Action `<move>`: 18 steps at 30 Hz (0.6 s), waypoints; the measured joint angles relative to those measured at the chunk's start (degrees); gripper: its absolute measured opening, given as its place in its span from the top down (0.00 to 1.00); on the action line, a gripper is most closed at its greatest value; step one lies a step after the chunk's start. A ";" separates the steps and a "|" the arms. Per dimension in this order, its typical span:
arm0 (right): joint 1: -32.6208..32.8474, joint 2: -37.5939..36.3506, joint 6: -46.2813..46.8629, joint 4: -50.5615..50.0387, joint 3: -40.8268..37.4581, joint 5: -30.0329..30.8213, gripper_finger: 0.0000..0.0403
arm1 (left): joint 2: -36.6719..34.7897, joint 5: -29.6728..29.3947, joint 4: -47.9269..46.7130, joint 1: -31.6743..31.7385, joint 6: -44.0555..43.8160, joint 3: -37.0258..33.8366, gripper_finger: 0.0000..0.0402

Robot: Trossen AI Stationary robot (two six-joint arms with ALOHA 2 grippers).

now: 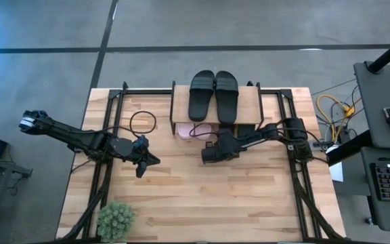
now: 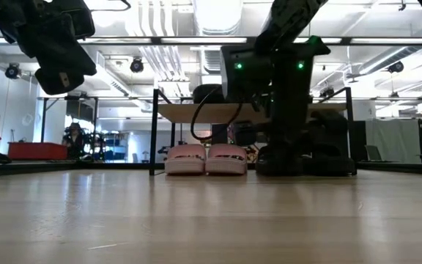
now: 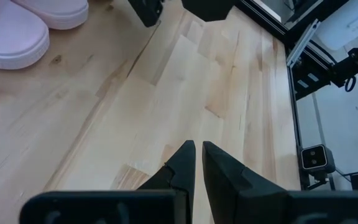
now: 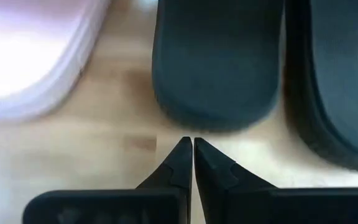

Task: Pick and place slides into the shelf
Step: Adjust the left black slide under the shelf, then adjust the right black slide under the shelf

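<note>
The shelf stands at the table's far middle. Two black slides lie side by side on its top board. Under it, two pink slides rest on the table, and two more black slides sit to their right, partly hidden in the low view. My right gripper is shut and hovers low just in front of one lower black slide's rounded end, apart from it. My left gripper is shut, raised over bare table left of the shelf.
A small green plant sits at the near left corner. A black cable loop lies left of the shelf, and another cable hangs by the pink slides. Black frame rails run along both table sides. Bare wood lies across the near half.
</note>
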 joint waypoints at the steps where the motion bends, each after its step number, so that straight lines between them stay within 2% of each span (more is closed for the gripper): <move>1: 0.32 -0.06 -0.46 -0.26 0.12 -1.25 0.98 | 0.00 0.00 -0.02 0.02 0.00 0.00 0.96; 4: 2.72 -0.19 0.96 -1.67 0.69 -4.18 0.98 | 0.00 -0.02 0.04 0.00 0.00 0.07 0.96; 6: 5.35 -0.22 5.81 -3.84 1.28 -5.04 0.98 | 0.00 -0.02 0.02 0.02 0.00 0.07 0.96; 13: 15.05 -0.26 32.97 -16.85 0.50 -5.63 0.98 | 0.00 -0.04 0.02 0.01 0.00 0.04 0.96; 16: 16.15 -0.26 33.09 -20.72 -0.64 -9.69 0.98 | 0.00 -0.04 0.02 0.00 0.02 0.04 0.96; 18: 15.89 -0.26 31.77 -22.56 -1.63 -10.22 0.98 | 0.00 -0.04 0.02 0.02 0.02 0.04 0.96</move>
